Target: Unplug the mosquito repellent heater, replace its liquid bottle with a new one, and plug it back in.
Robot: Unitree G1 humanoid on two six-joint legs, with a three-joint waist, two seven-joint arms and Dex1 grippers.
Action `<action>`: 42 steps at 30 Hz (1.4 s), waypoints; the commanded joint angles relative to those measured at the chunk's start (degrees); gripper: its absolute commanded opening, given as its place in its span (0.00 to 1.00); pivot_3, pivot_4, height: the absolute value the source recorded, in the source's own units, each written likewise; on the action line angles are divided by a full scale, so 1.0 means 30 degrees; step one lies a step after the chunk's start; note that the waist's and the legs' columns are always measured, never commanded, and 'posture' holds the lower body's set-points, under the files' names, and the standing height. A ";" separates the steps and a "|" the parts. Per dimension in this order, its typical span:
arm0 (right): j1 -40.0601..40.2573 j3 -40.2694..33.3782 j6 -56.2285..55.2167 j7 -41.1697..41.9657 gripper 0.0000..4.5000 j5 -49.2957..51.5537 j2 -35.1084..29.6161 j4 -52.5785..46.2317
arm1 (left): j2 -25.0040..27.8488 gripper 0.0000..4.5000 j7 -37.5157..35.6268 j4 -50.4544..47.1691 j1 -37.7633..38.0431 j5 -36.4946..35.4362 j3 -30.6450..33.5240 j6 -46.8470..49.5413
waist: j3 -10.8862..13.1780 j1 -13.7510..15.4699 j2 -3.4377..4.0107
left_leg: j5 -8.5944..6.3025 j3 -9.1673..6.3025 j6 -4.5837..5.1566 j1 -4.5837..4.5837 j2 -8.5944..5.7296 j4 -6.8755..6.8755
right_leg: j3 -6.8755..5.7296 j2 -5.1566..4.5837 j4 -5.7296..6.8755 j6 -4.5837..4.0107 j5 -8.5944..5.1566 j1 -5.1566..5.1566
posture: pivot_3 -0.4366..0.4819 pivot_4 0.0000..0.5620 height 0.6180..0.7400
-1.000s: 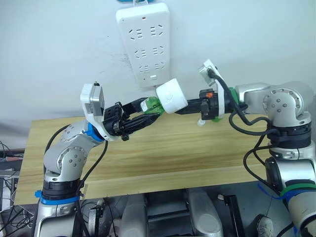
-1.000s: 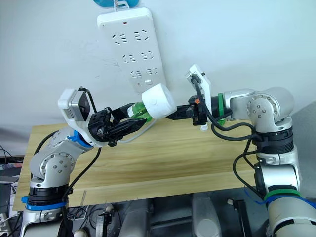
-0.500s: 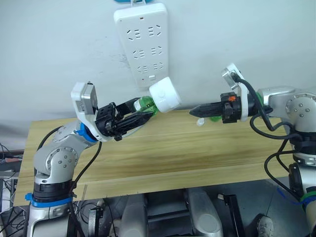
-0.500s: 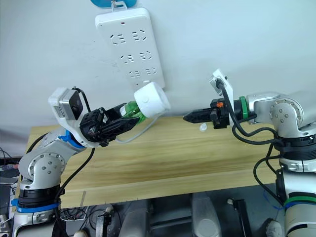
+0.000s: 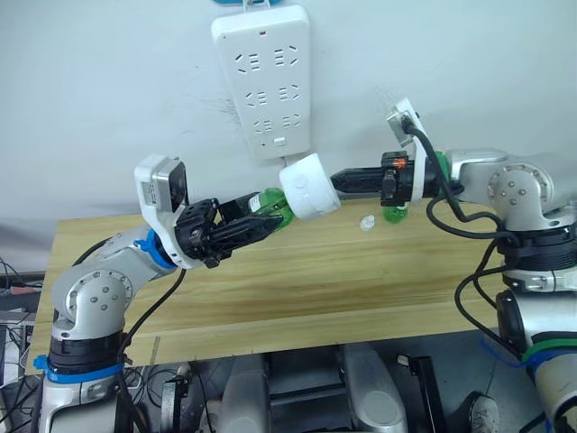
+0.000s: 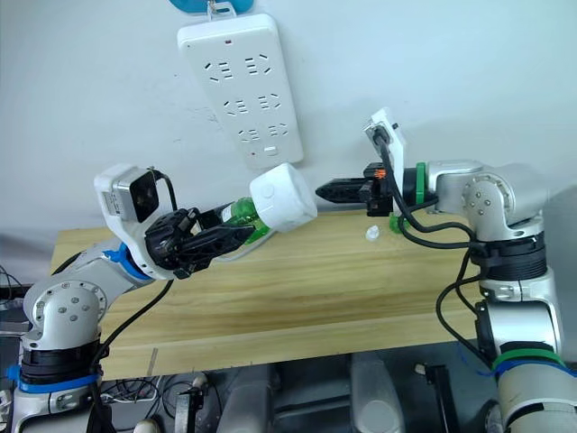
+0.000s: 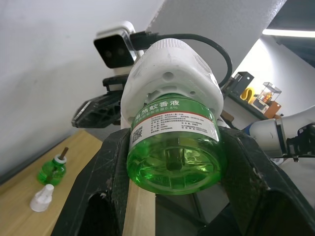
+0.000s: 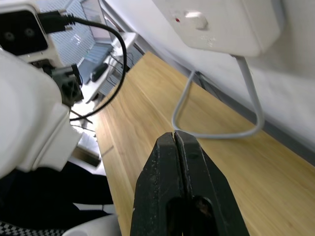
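We see a white heater (image 5: pixel 309 186) on a translucent green bottle (image 7: pixel 173 146) with a white-and-green label, a second green bottle (image 5: pixel 394 213) beside a whitish cap (image 5: pixel 366 223), 2 black grippers, a pale wood-grain table (image 5: pixel 315 289), and a white power strip (image 5: pixel 266 79).

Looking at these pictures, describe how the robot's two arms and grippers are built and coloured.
Both arms are silver-grey metal with round bolted joints and looping black cables. The left arm wears blue bands, the right arm green ones. Each wrist carries a white camera box. The left gripper and right gripper have black fingers.
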 commanded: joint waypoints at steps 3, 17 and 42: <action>-0.0265 0.0019 -0.0042 0.0354 0.00 0.0250 0.0227 -0.0809 | 0.0151 0.50 0.0229 -0.0937 0.0156 -0.0630 0.0595 -0.0080 | 0.0000 0.0017 0.0000 | 0.0001 -0.0002 -0.0001 0.0001 0.0001 0.0000 | -0.0001 -0.0001 0.0001 0.0000 0.0000 0.0000 | 0.28 0.58 0.92; -0.0156 -0.0591 0.2072 -0.0183 0.00 0.2065 0.0553 -0.3301 | -0.0240 0.50 0.0309 -0.0867 0.0375 -0.0143 0.0385 -0.0669 | 0.0000 0.0012 0.0000 | -0.0002 -0.0003 0.0003 0.0002 0.0002 0.0000 | 0.0001 -0.0001 0.0003 0.0000 0.0000 0.0000 | 0.26 0.60 0.92; -0.0227 0.0289 0.4241 -0.0425 0.00 0.3868 -0.0891 -0.6543 | -0.0957 0.50 -0.1345 0.0207 -0.0084 0.3899 -0.0933 -0.4170 | 0.0000 -0.0010 0.0000 | -0.0022 -0.0001 0.0038 0.0002 0.0002 -0.0002 | 0.0001 0.0000 0.0000 0.0000 0.0000 -0.0001 | 0.24 0.62 0.92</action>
